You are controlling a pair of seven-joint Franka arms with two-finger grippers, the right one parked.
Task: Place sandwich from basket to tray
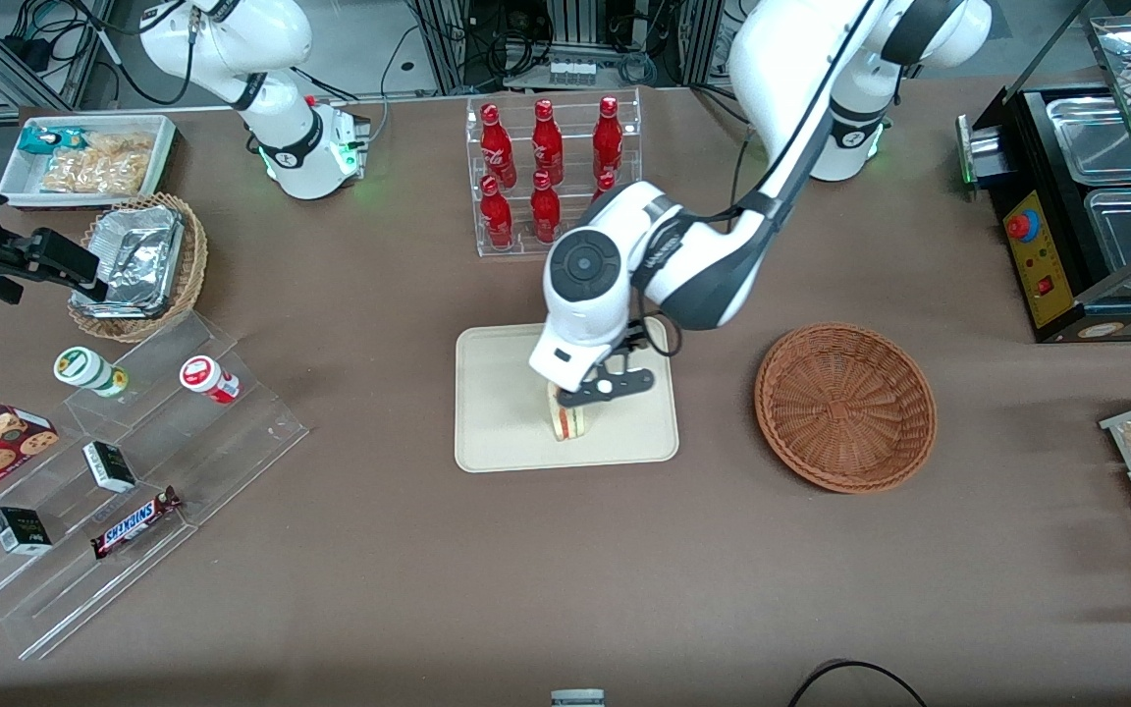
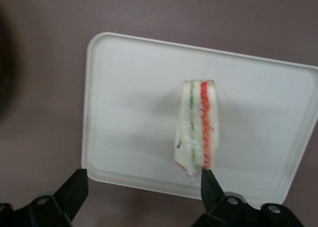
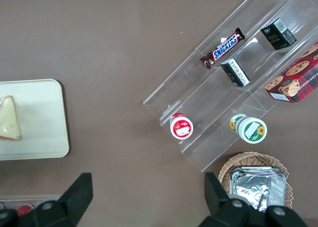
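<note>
- Sandwich (image 2: 196,125) lies on tray (image 2: 129,78), cut edge up.
- End effector (image 1: 593,391) hovers high above it, fingers (image 2: 74,189) spread wide, holding nothing.
- Basket (image 1: 845,406) sits beside tray.

A brown table (image 1: 565,570) with cables and metal frames (image 1: 565,39) above.

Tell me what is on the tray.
Only the sandwich lies on the tray. The gripper hovers above it, jaws open. In the front view, the arm covers part of the tray.
</note>
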